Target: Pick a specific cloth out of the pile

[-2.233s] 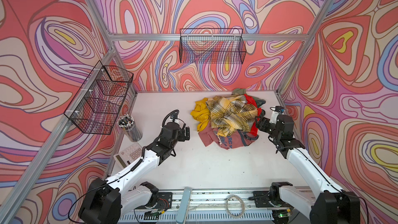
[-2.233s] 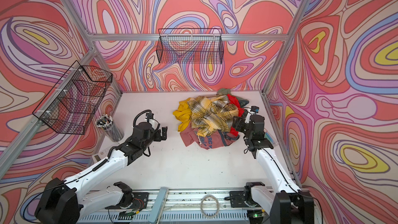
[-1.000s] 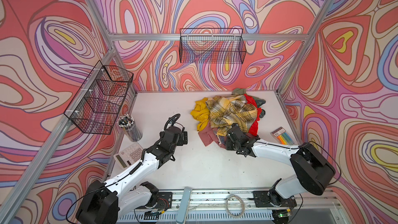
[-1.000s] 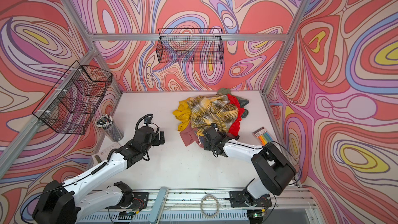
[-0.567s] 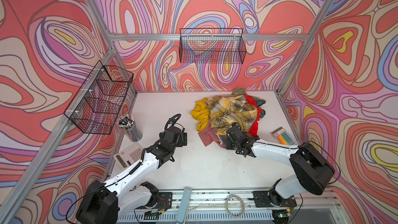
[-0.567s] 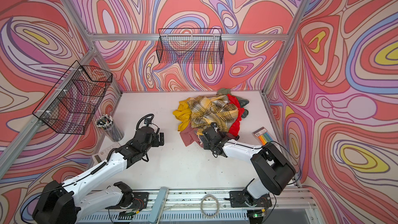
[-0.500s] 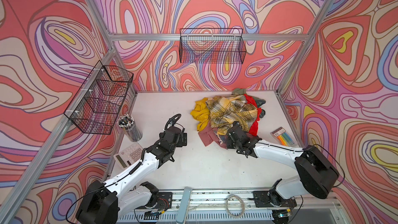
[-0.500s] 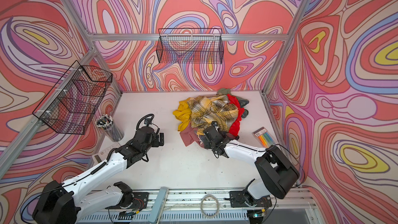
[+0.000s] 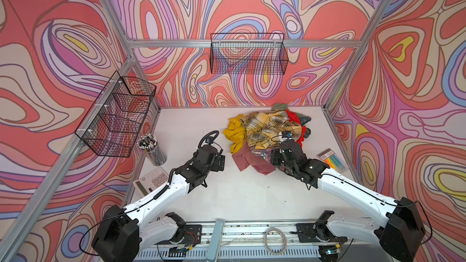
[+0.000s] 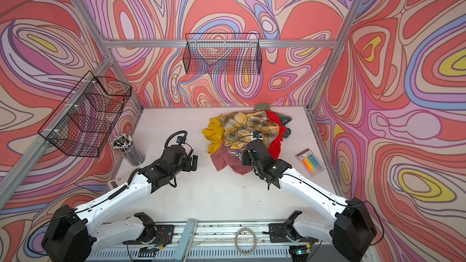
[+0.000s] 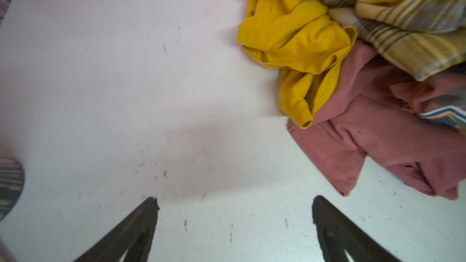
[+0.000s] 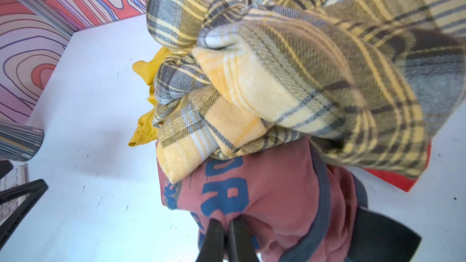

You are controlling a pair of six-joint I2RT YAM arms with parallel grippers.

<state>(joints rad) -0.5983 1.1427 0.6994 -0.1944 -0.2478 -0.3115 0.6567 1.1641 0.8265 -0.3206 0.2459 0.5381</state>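
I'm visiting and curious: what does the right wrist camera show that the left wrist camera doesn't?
Only the right wrist view: the right gripper shut on the pink T-shirt with blue lettering, and a bit of red cloth. Only the left wrist view: a plain rose hem lying flat, seen past the open left gripper. Both: the table, the plaid shirt and the mustard-yellow cloth.
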